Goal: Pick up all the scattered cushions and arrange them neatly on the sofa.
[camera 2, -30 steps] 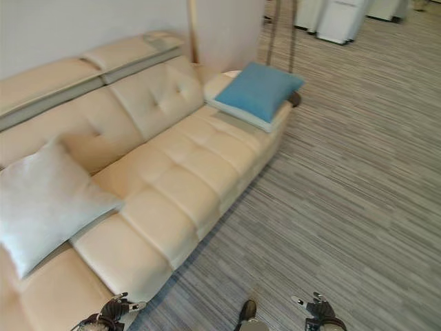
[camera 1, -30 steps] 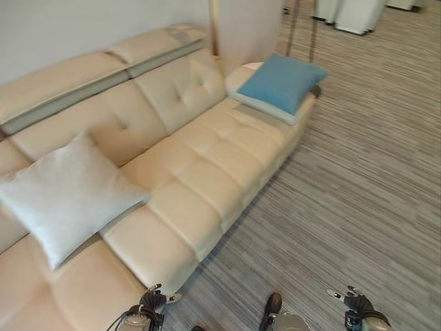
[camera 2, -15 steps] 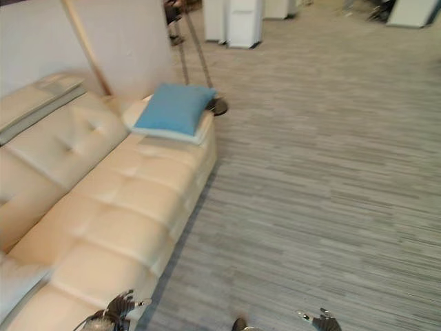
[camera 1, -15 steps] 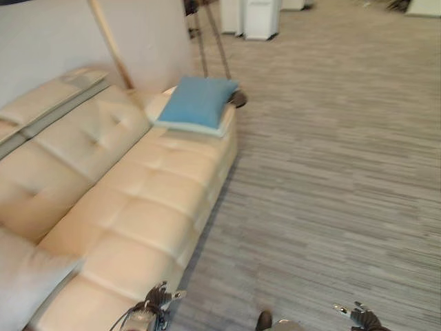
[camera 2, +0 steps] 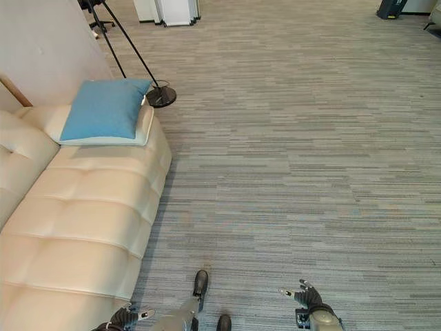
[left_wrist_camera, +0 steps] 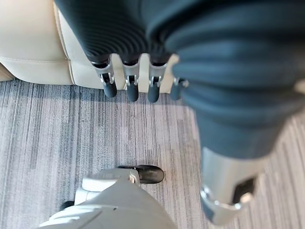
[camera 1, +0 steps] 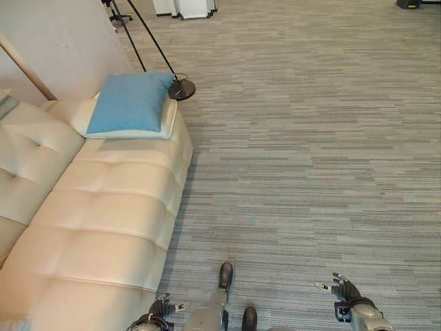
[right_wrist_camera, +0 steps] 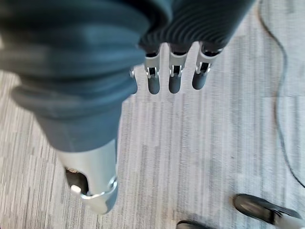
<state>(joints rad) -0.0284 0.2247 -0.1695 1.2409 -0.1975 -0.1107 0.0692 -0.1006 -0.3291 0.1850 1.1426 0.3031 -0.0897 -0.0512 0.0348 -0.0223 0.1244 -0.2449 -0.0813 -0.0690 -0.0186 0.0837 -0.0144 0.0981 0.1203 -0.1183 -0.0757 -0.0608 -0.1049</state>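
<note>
Blue cushion: the blue cushion lies flat at the far end of the sofa, at about 10 o'clock in the head views, its corners a little turned from the sofa's line.
Under it: it rests on a cream cushion of much the same size, whose edge shows along its near side and right side.
Sofa: the cream sofa runs from 10 o'clock down to 7 o'clock, tufted seat toward the floor side, backrest toward the wall.
White cushion: a pale corner of a white cushion shows on the seat at the very bottom edge, at 7 o'clock.
Left hand: the left hand hangs low at 6 to 7 o'clock, just off the sofa's front edge; in its wrist view the fingers point out straight, side by side, holding nothing, with the sofa's front past them.
Right hand: the right hand hangs at 5 o'clock over bare carpet, well apart from the sofa; its fingers are straight and relaxed, empty.
Floor lamp: a black floor lamp stands at 11 o'clock, its round base on the carpet just beside the sofa's far end, its thin stem leaning up and away toward the wall.
Floor: grey striped carpet spreads from 12 to 4 o'clock.
</note>
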